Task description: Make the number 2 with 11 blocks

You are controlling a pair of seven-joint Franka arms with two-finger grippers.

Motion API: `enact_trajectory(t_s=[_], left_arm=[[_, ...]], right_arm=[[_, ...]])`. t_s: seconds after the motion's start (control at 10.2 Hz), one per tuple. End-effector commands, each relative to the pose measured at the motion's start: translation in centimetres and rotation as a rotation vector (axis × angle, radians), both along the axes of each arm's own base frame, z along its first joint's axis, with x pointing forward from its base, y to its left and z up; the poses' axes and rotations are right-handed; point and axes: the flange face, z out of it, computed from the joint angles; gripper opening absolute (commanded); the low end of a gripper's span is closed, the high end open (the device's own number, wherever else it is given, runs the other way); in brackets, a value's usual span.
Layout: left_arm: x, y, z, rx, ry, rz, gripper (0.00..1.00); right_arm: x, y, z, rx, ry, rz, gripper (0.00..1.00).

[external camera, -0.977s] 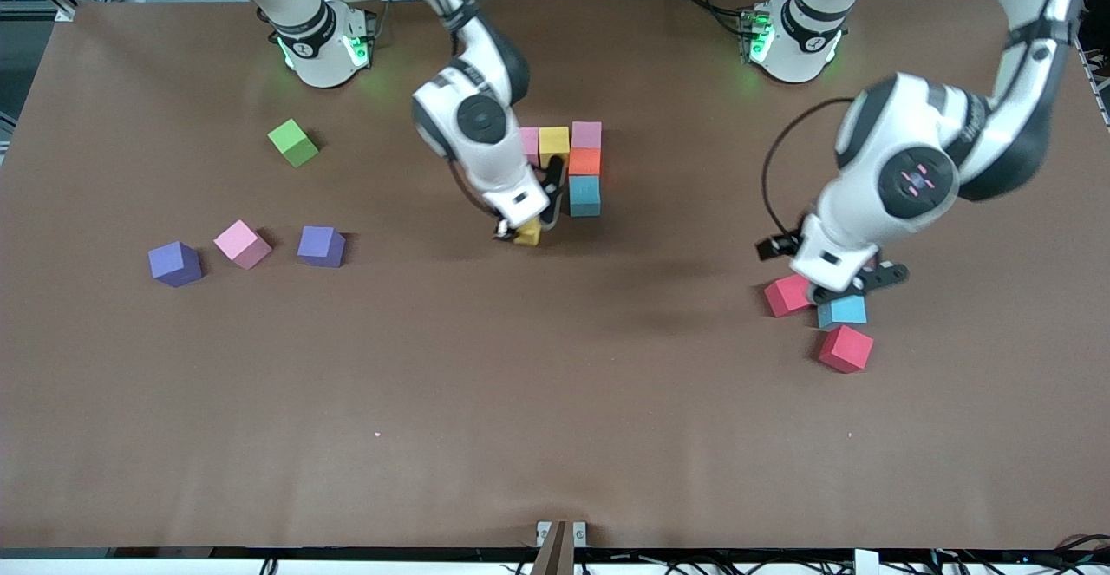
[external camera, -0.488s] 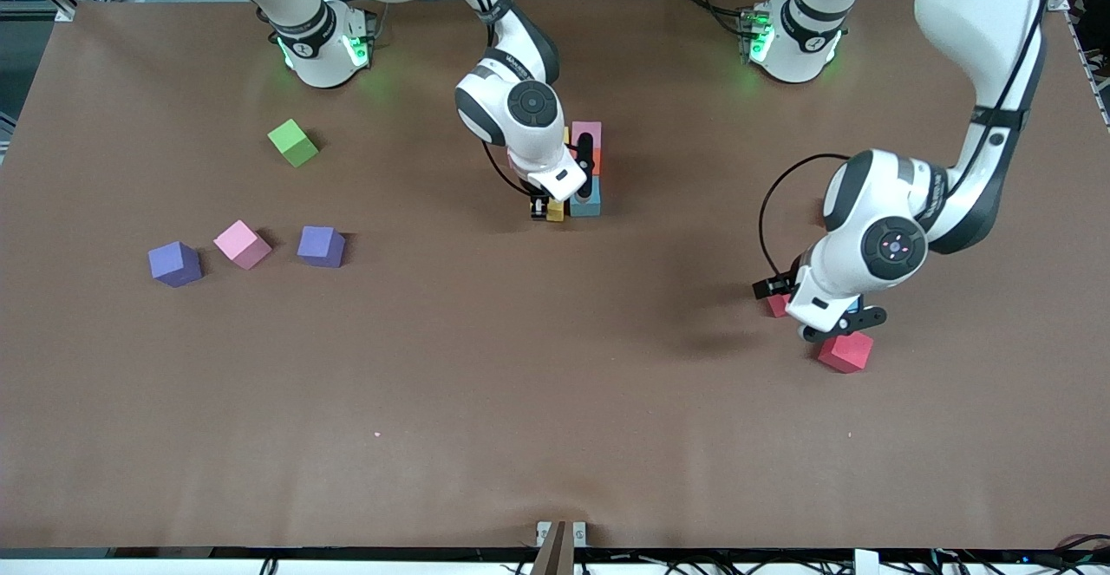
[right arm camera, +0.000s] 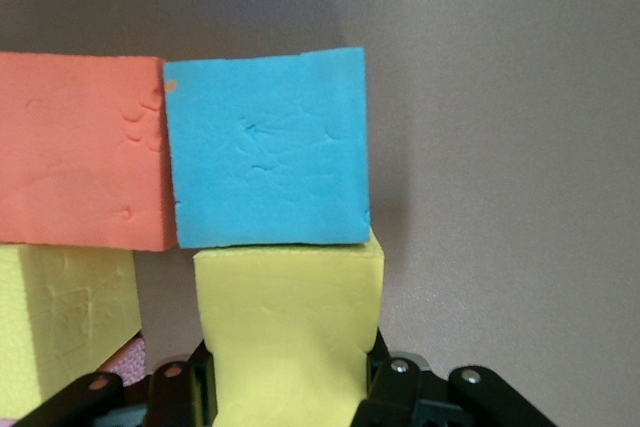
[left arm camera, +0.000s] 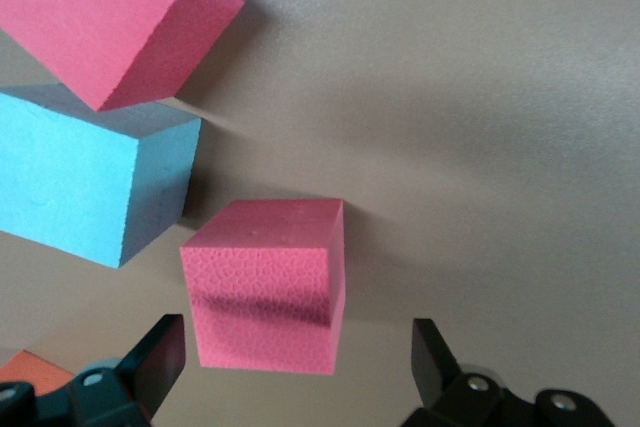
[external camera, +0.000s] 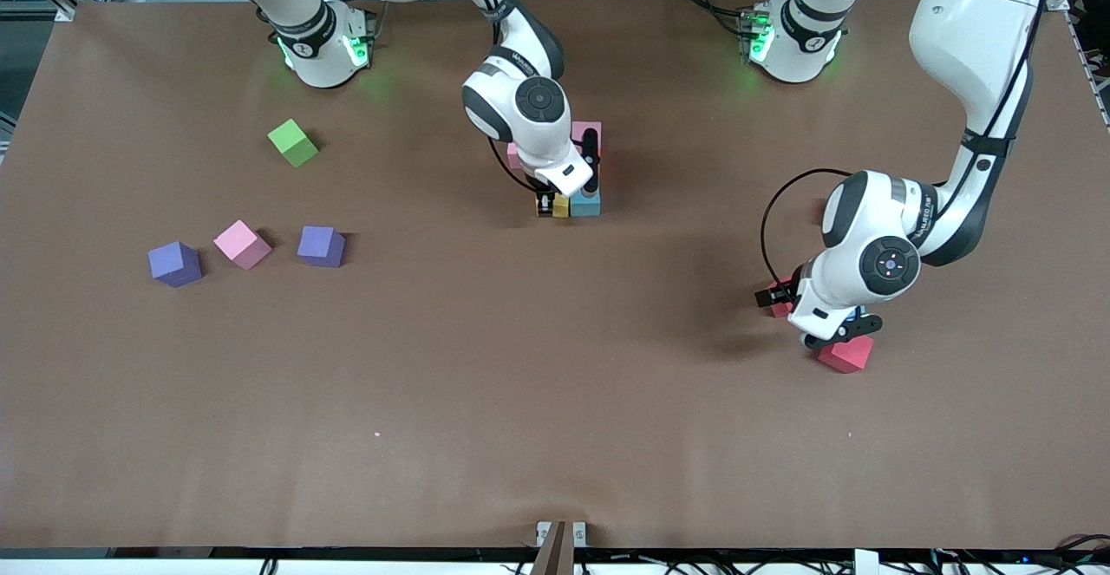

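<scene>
Placement step: right gripper [external camera: 555, 205] clamped on yellow block [right arm camera: 290, 332], touching light blue block [right arm camera: 267, 147] of number 2 [external camera: 586, 167]. Next: release. Left gripper [external camera: 834, 329] spread wide over red block [left arm camera: 268, 285], needs descent.

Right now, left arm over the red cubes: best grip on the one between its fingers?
Grip the red cube on its two opposite side faces, coming straight down from above. The left gripper is open with a finger either side of it. The cube sits flat and apart from the light blue cube, so both faces are free; close mid-height.
</scene>
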Motion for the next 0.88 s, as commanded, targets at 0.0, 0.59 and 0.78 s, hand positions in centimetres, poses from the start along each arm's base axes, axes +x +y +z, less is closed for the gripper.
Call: enact_trajectory(t_s=[0.0, 0.59, 0.78], left_arm=[[-0.8, 0.7, -0.2, 0.018, -0.007, -0.025, 1.0], [-1.4, 2.2, -1.5, 0.022, -0.004, -0.003, 1.0], [-1.5, 2.4, -1.9, 0.02, -0.011, 0.0, 1.0]], right_arm=[[-0.2, 0.2, -0.2, -0.008, -0.007, 0.015, 0.15], [-0.5, 0.5, 0.6, -0.005, -0.011, 0.014, 1.0], [-0.2, 0.3, 1.7, -0.007, -0.01, 0.008, 1.0]])
